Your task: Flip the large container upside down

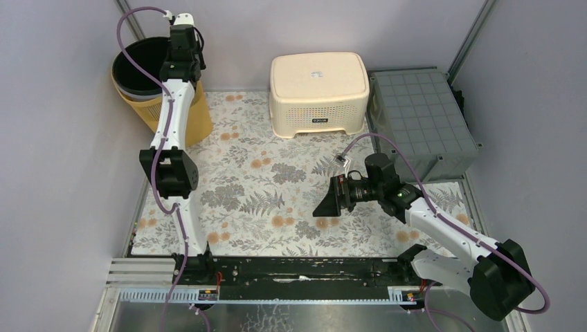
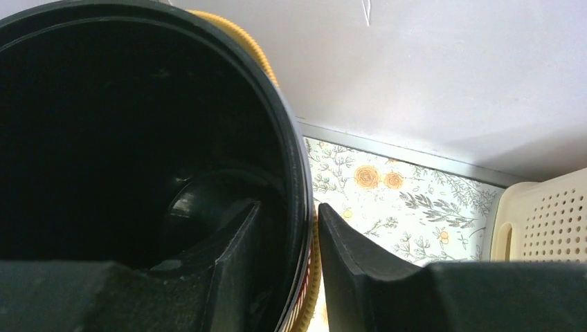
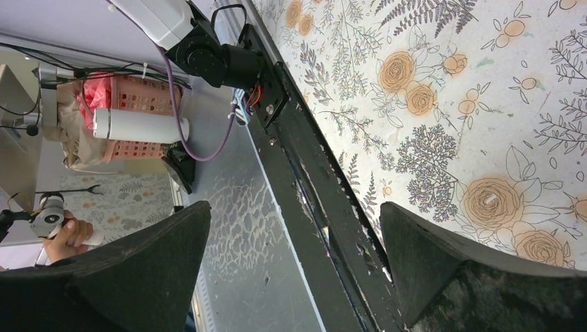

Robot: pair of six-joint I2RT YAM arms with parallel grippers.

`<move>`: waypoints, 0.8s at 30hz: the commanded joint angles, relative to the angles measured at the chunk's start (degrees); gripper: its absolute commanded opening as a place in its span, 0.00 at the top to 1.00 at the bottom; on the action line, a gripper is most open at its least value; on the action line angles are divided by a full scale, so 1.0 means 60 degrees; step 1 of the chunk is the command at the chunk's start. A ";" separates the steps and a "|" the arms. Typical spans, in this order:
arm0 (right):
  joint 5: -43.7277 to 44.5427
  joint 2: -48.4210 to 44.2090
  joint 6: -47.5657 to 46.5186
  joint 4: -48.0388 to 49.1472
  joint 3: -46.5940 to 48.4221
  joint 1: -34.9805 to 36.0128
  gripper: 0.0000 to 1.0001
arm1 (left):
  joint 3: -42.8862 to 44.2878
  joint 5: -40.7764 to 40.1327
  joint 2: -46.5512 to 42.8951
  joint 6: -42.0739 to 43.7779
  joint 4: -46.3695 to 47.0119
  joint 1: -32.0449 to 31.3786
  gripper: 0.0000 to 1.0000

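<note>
The large black round plastic container (image 1: 137, 66) stands upright, mouth up, nested in a yellow-orange tub (image 1: 201, 119). Both are directly under the left gripper (image 2: 287, 211), well beyond and to the left of the right gripper (image 1: 331, 205).

The left jaws straddle the container's rim. One finger (image 2: 239, 242) hangs inside the dark hollow and the other finger (image 2: 346, 256) sits outside, just beside the tub's ribbed yellow edge. The gap between them is narrow and the rim fills most of it, but whether they actually press on the rim cannot be told.

The right jaws are spread wide with nothing between them. They hover above the floral-patterned surface (image 1: 263, 200), tipped towards the black rail at its near edge (image 3: 304, 159).

Beyond the right jaws sits a cream perforated plastic step stool (image 1: 318, 93). Touching its right side is a grey plastic crate (image 1: 422, 117), which shows a gridded face upwards. The stool's corner also shows to the right of the left jaws in the left wrist view.
</note>
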 commanded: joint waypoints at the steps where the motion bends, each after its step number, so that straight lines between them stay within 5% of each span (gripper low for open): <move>1: -0.0155 -0.0184 -0.0217 0.0250 0.0176 0.0079 0.01 | -0.0286 0.0396 -0.0212 -0.0367 -0.0893 -0.0065 0.59; 13: -0.0187 -0.0345 -0.0062 0.0451 0.0147 0.0079 0.01 | -0.0264 0.1505 -0.0879 -0.1175 -0.2090 -0.0067 0.80; 24: -0.0224 -0.0491 0.0136 0.0724 0.0020 0.0082 0.01 | -0.0700 0.2476 -0.1524 -0.1492 -0.2685 -0.0049 0.87</move>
